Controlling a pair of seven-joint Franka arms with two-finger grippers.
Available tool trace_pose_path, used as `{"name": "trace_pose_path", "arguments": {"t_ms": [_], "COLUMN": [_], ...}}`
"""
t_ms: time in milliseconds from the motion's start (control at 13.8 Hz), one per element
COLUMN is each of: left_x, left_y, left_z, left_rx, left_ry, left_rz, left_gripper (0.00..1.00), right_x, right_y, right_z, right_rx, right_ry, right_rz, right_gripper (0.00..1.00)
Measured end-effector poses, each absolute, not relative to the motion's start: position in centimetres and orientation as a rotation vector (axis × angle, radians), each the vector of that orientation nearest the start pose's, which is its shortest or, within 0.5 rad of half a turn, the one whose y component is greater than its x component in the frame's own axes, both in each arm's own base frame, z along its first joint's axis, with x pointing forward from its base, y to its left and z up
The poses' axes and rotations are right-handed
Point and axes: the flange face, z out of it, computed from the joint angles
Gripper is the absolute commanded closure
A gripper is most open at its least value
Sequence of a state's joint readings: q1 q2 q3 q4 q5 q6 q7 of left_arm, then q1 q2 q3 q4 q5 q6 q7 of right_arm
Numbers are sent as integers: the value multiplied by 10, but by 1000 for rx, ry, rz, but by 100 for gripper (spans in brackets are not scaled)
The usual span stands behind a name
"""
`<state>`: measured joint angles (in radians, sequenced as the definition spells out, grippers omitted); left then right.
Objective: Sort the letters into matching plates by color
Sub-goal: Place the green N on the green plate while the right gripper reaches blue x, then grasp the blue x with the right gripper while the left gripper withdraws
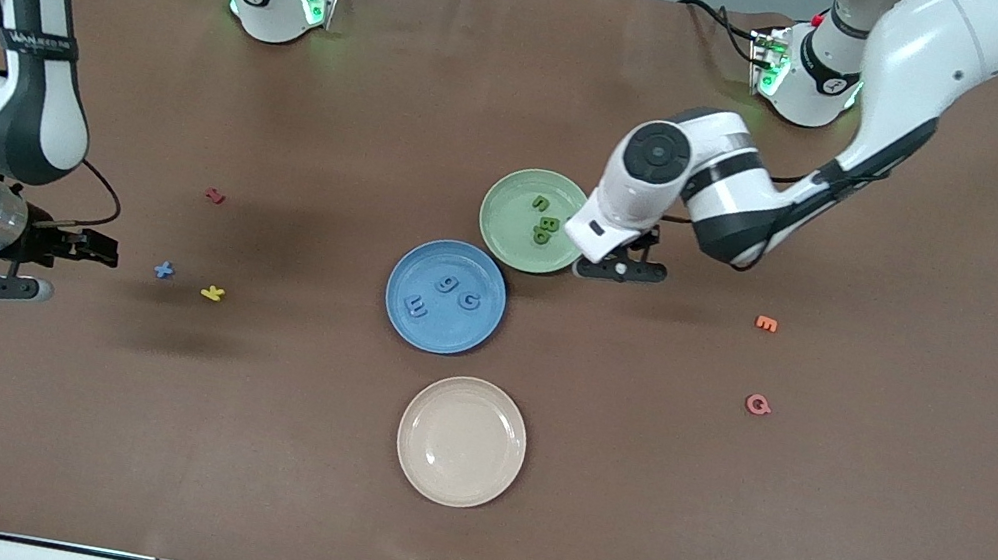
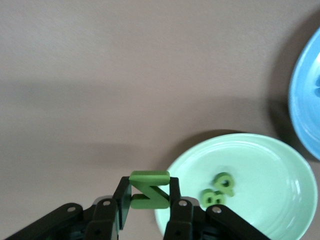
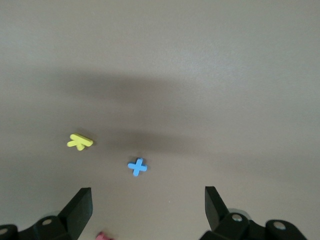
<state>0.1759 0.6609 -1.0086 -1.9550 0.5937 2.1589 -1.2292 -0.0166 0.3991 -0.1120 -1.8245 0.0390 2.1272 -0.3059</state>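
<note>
One green letter [image 2: 148, 190], a light, stiff little chunk, sits pinched by its edges in the left claw [image 2: 148, 207] over the green plate's [image 1: 507, 231] rim. Over near the blue cross [image 1: 164, 270], the right claw [image 3: 148, 207] hangs spread; I'd take that thin piece across its arms.

3 plates [image 1: 434, 322] lie mid-tabletop [image 1: 821, 537] in a row, touching or nearly so. The one nearest the front camera [image 1: 426, 471] holds nothing; the middle holds 3 letters [image 1: 447, 285], the farthest [image 1: 504, 220] 3 more [image 1: 547, 225].

beige plate [image 1: 462, 441], yellow pc [image 1: 213, 293], red pc [image 1: 215, 196], orange pc [image 1: 767, 323], pink pc [image 1: 758, 405]
</note>
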Motion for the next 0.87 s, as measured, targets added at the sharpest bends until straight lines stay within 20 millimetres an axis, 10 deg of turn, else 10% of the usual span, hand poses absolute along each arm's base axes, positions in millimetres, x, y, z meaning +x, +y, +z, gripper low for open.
{"name": "trace_pose_path", "arguments": {"t_ms": [579, 724, 869], "left_x": [402, 399, 395], "left_y": [-483, -484, -487], "left_z": [217, 212, 210], "left_rx": [-3109, -3101, -3097], "left_ry": [-378, -405, -418], "left_rz": [140, 154, 160], "left_gripper": [85, 69, 18], "right_x": [603, 599, 596], "right_y": [-53, -52, -52], "right_z": [223, 211, 199], "right_rx": [-3088, -3081, -3077], "right_ry": [-516, -528, -531], "right_rz": [144, 169, 194], "right_gripper": [20, 26, 31]}}
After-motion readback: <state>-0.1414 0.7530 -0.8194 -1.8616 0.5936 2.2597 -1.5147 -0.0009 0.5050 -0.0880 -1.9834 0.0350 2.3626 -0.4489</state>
